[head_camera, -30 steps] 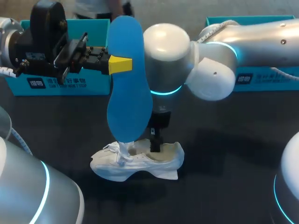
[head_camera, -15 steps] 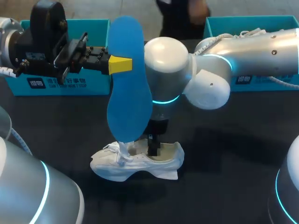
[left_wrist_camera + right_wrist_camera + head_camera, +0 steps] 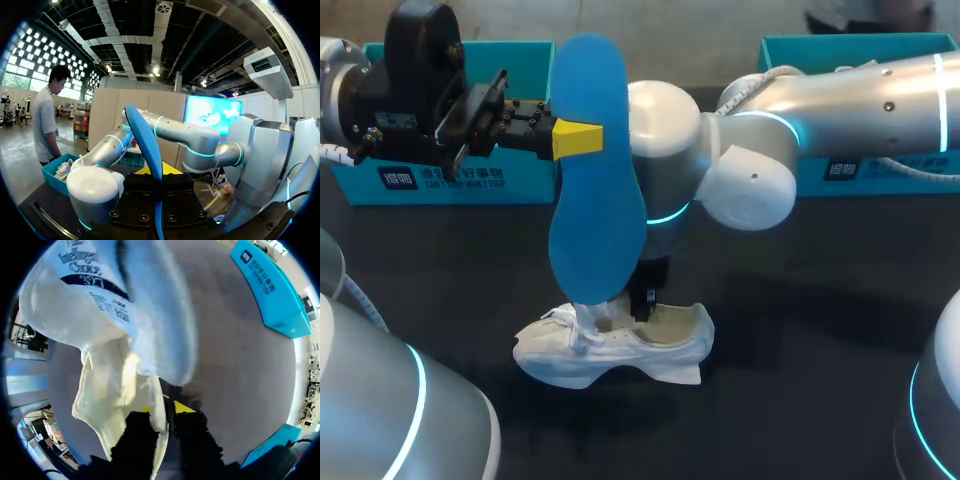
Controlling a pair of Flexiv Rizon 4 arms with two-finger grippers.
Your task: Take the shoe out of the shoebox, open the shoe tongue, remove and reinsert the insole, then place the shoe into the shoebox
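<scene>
A white shoe (image 3: 670,345) stands on its sole on the black table, opening upward. My right gripper (image 3: 645,300) reaches down into that opening. In the right wrist view the shoe's (image 3: 100,305) side wall runs between the two fingers, and the right gripper (image 3: 162,412) is closing on this wall. My left gripper (image 3: 575,140) is up at the left, shut on a blue insole (image 3: 595,200) that hangs upright with its lower end high above the shoe. In the left wrist view the insole (image 3: 142,135) stands edge-on between the left gripper's (image 3: 157,175) fingers.
A teal shoebox (image 3: 450,180) stands at the back left behind my left arm. A second teal box (image 3: 880,170) stands at the back right under my right arm. Black table surface lies in front of and to the right of the shoe.
My right gripper's fingers are closing on the shoe's side wall, and the right arm's elbow has shifted left. The left arm and the insole have not moved.
</scene>
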